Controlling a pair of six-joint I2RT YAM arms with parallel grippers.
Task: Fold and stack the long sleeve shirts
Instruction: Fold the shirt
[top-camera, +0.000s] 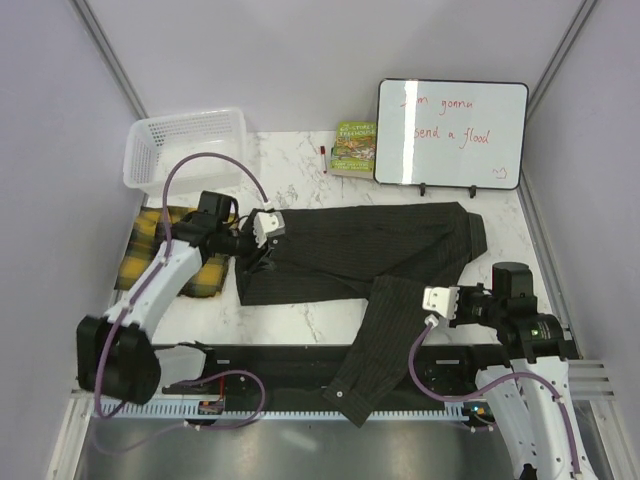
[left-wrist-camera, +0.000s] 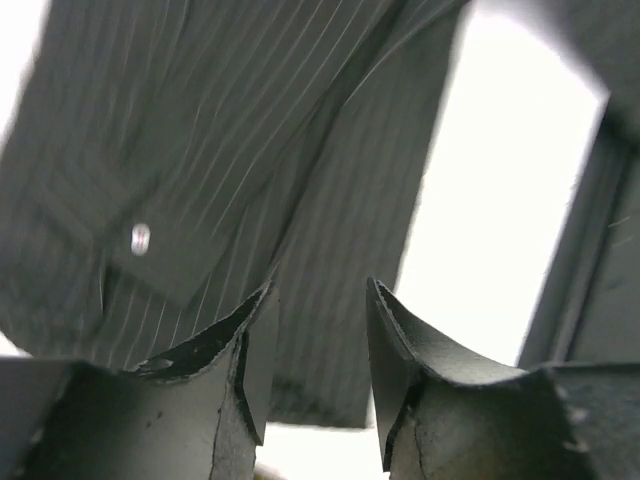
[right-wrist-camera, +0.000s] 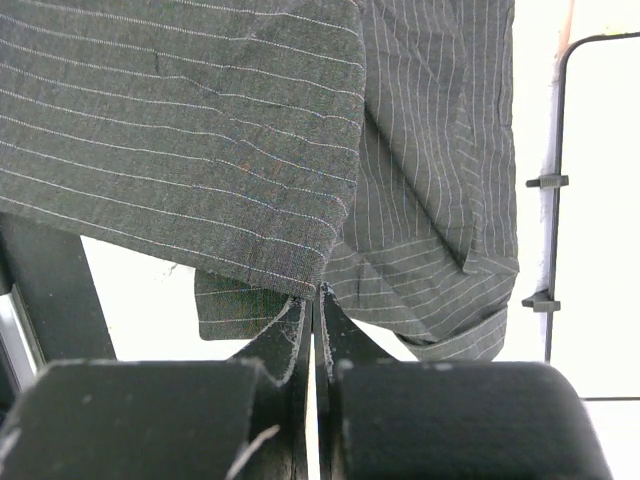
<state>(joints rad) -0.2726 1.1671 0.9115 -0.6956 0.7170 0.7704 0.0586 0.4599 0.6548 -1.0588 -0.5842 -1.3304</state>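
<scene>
The pinstriped shirt (top-camera: 360, 250) lies mid-table, the plaid shirt (top-camera: 140, 255) at 9 o'clock. The left gripper (left-wrist-camera: 320, 285) stands apart. The right gripper (right-wrist-camera: 316, 295) is pressed together, perhaps pinching a sleeve. The whiteboard (top-camera: 450, 130) at 1 o'clock reads "I'm gonna send a flood".

A white marble-veined tabletop (top-camera: 300, 315) carries a white plastic mesh basket (top-camera: 185, 145), rectangular and open-topped, at its far left corner. Along the far edge, right of the middle, lies a small green paperback book (top-camera: 354, 148) with an illustrated cover, and just to its left a short red marker (top-camera: 323, 152) lies on the marble. At the far right corner a black-framed white dry-erase board (top-camera: 451, 133) stands upright on two black feet, with "I'm gonna send a flood" handwritten on it in red.
</scene>
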